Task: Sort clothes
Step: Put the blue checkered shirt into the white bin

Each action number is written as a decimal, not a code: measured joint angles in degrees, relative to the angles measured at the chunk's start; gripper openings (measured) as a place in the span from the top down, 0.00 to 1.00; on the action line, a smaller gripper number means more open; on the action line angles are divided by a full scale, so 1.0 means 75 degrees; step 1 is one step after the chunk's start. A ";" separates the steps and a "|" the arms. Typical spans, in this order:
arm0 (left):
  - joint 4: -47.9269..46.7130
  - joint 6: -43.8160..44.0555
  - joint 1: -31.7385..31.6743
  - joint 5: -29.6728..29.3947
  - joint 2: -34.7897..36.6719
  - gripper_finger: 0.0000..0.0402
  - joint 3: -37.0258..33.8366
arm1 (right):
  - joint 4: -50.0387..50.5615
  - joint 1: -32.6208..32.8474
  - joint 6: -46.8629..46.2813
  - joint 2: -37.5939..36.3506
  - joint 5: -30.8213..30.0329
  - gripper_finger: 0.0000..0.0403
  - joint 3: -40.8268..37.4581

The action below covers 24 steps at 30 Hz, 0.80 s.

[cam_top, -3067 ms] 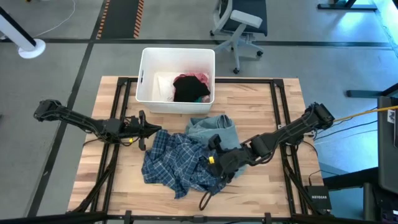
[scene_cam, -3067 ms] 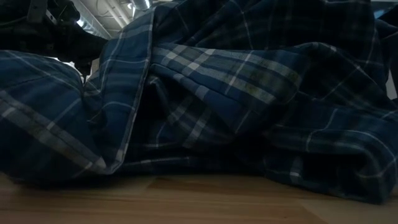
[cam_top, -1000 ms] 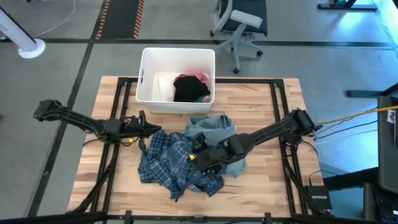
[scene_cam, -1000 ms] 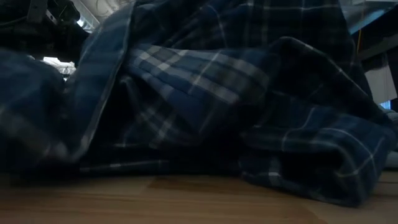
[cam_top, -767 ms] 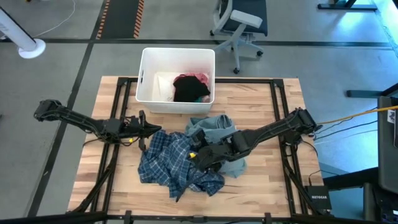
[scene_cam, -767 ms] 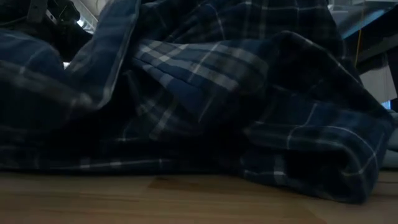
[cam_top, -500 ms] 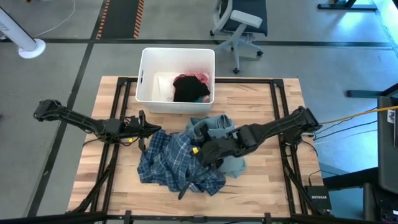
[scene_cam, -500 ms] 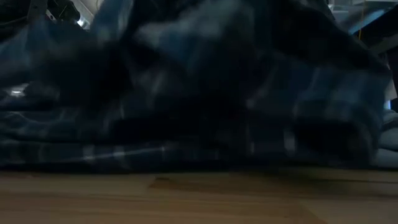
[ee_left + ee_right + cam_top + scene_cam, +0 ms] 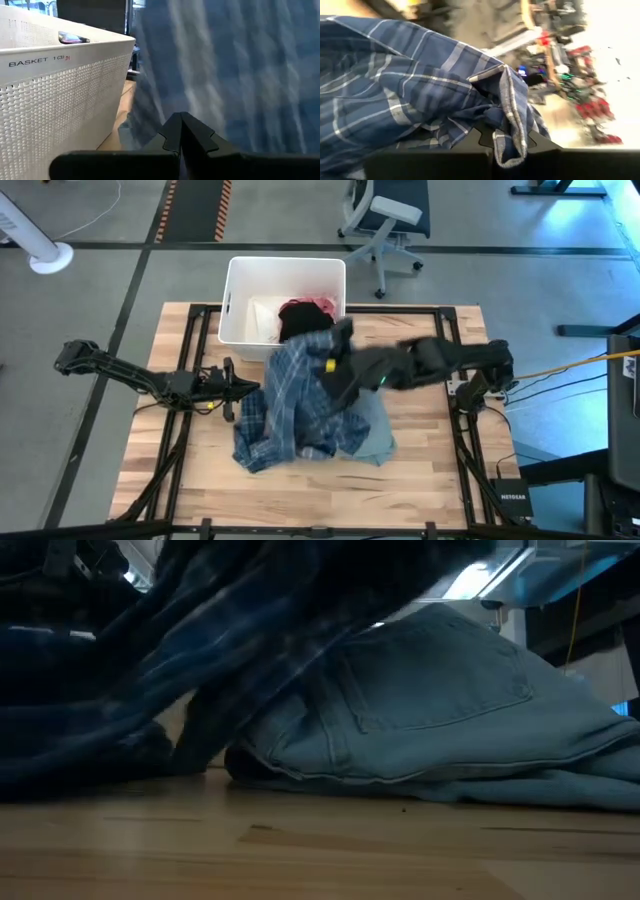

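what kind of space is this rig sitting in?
Probably a robotics lab or workshop, not a home. The wooden table stands on a bare grey floor with hazard-striped tape, an office chair is parked behind it, and cables trail off to the side.

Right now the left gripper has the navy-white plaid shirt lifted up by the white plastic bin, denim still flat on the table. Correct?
Not quite: the right gripper, not the left, holds the navy-white plaid shirt up by the white plastic bin; the high view shows it. The left gripper sits shut, low at the table's left. The light blue denim lies on the table.
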<state>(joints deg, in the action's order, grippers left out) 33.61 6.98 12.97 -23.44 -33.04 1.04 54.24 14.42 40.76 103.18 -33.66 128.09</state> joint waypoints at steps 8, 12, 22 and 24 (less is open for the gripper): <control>-0.0004 -0.0020 0.0000 0.0003 -0.0003 1.00 0.0000 | -0.0990 -0.1059 0.0827 -0.0323 -0.0313 0.96 0.0779; -0.0016 -0.0017 0.0001 0.0003 -0.0003 1.00 0.0000 | -0.1776 -0.1597 0.1333 -0.0420 -0.0290 0.96 0.0923; -0.0007 -0.0017 0.0001 0.0002 0.0000 1.00 0.0000 | -0.4256 -0.2946 0.2435 -0.0433 0.0255 0.96 0.0910; 0.0005 -0.0033 0.0002 0.0000 0.0000 1.00 0.0000 | -0.4694 -0.3291 0.2426 -0.0387 0.0589 0.96 0.0910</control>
<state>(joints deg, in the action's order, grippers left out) 33.64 6.74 12.99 -23.44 -33.04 1.04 19.03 -10.26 58.96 100.27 -29.25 134.91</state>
